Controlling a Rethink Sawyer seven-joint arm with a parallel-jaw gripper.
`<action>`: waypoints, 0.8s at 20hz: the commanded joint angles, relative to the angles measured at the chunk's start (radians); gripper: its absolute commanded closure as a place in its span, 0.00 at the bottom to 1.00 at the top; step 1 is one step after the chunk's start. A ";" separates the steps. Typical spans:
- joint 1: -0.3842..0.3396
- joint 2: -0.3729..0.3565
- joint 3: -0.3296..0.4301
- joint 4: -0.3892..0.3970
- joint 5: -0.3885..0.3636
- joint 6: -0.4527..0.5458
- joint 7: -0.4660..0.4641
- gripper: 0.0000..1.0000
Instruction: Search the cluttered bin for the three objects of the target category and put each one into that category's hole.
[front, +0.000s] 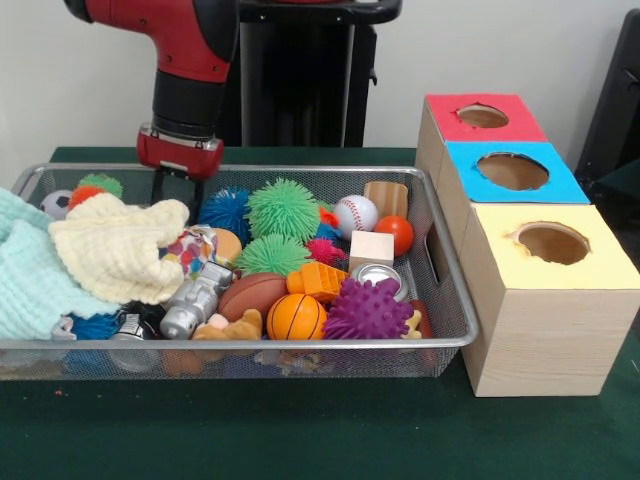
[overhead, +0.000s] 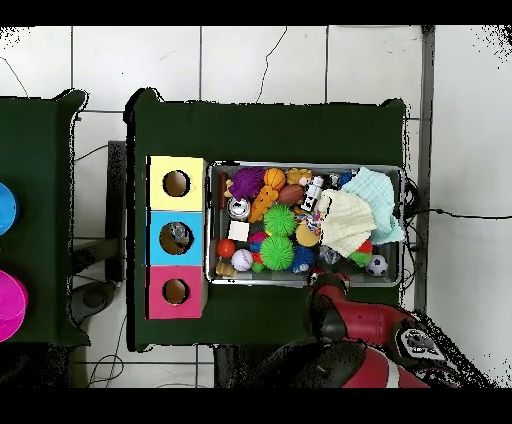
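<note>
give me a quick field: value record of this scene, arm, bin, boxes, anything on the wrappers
arm: red and black Sawyer arm, gripper low over the bin's far edge, beside the yellow cloth
jaws: open
bin: silver wire mesh, crowded with balls and toys
cloths: yellow cloth lying on a mint cloth
near front: purple spiky ball, small basketball
boxes: red-topped box, blue-topped box, yellow-topped box, each with a round hole
wrappers: a polka-dot one beside the yellow cloth
</note>
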 joint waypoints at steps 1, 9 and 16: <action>-0.023 0.038 0.101 -0.086 -0.077 -0.106 0.074 1.00; -0.020 0.054 0.061 -0.081 -0.039 -0.172 0.111 1.00; 0.030 -0.134 0.040 0.018 -0.057 -0.075 0.104 1.00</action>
